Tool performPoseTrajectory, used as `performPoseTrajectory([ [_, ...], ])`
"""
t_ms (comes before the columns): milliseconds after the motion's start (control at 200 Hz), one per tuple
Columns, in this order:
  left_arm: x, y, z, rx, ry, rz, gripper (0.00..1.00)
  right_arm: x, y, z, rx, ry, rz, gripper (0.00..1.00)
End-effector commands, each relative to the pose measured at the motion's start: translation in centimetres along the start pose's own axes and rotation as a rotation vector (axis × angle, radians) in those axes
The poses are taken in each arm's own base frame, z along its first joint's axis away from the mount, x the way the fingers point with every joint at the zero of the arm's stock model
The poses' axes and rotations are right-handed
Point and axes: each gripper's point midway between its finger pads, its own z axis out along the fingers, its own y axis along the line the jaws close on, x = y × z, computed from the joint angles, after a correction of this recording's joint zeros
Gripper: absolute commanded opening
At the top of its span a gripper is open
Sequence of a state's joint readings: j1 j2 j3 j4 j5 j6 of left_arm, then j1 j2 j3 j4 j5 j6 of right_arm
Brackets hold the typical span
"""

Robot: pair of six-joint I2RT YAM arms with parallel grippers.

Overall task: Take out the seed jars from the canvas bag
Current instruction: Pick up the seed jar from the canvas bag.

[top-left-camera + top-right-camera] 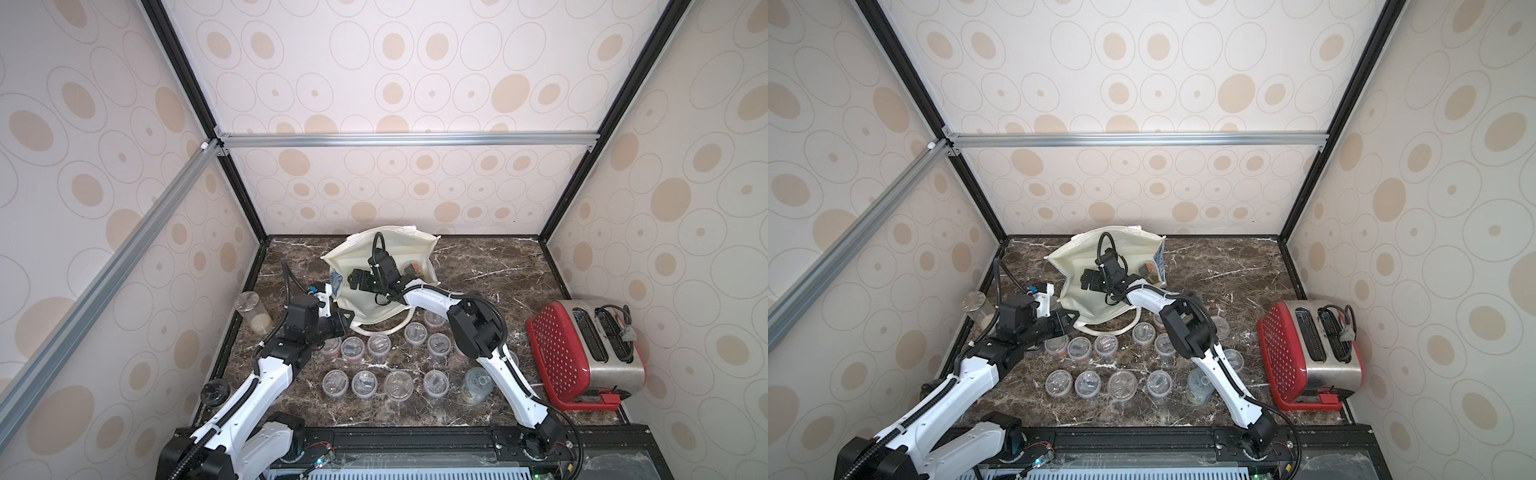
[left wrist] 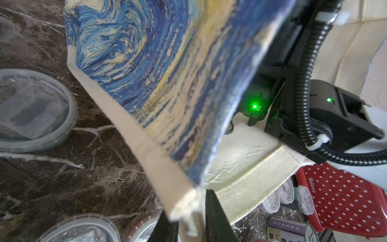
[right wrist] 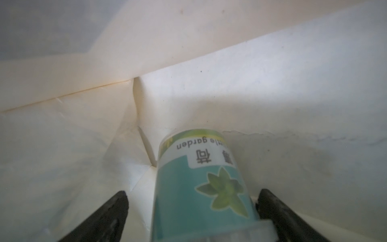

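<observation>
The canvas bag point(image 1: 399, 245) point(image 1: 1125, 245) stands open at the back of the marble table, its blue-and-yellow print point(image 2: 167, 62) facing my left wrist camera. My left gripper point(image 1: 347, 321) point(image 1: 1069, 322) point(image 2: 190, 215) is shut on the bag's near rim. Reaching down into the bag, my right gripper point(image 1: 358, 280) point(image 1: 1090, 278) point(image 3: 193, 193) is open. A teal-labelled seed jar point(image 3: 201, 184) lies between its fingers, close to one finger and with a gap to the other. Another jar point(image 1: 415, 270) point(image 1: 1148, 270) lies inside the bag by its right wall. Several seed jars point(image 1: 365, 384) point(image 1: 1088, 384) stand in two rows on the table in front of the bag.
A red polka-dot toaster point(image 1: 582, 357) point(image 1: 1308, 353) stands at the right. By the left wall is a tall clear cylinder point(image 1: 253, 318) with beige grains. A tin can point(image 1: 478, 384) sits under my right arm. The bag's white strap point(image 1: 386, 328) lies beside the back row of jars.
</observation>
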State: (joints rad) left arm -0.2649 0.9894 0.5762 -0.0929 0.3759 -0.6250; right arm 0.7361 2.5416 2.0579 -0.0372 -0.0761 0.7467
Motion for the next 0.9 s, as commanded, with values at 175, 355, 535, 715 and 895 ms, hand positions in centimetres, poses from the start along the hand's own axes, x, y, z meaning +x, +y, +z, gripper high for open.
performPoseTrajectory([
  [175, -0.3, -0.1, -0.2, -0.007, -0.006, 0.007, 0.23, 0.3, -0.5, -0.5, 0.003, 0.015, 0.022, 0.86],
  [355, -0.5, 0.0, -0.2, -0.014, -0.013, 0.0, 0.23, -1.6, 1.3, -2.6, -0.058, -0.042, -0.012, 0.78],
  [535, -1.0, -0.1, -0.3, -0.026, -0.025, -0.004, 0.23, -3.3, 3.0, -5.7, -0.108, -0.082, -0.02, 0.75],
  [715, -2.6, -0.7, -1.1, -0.034, -0.07, -0.013, 0.23, -4.3, 4.9, -9.4, -0.162, -0.082, -0.026, 0.72],
  [895, -4.5, -1.6, -2.3, -0.029, -0.14, -0.063, 0.21, -3.9, 6.4, -13.2, -0.2, -0.032, -0.053, 0.7],
])
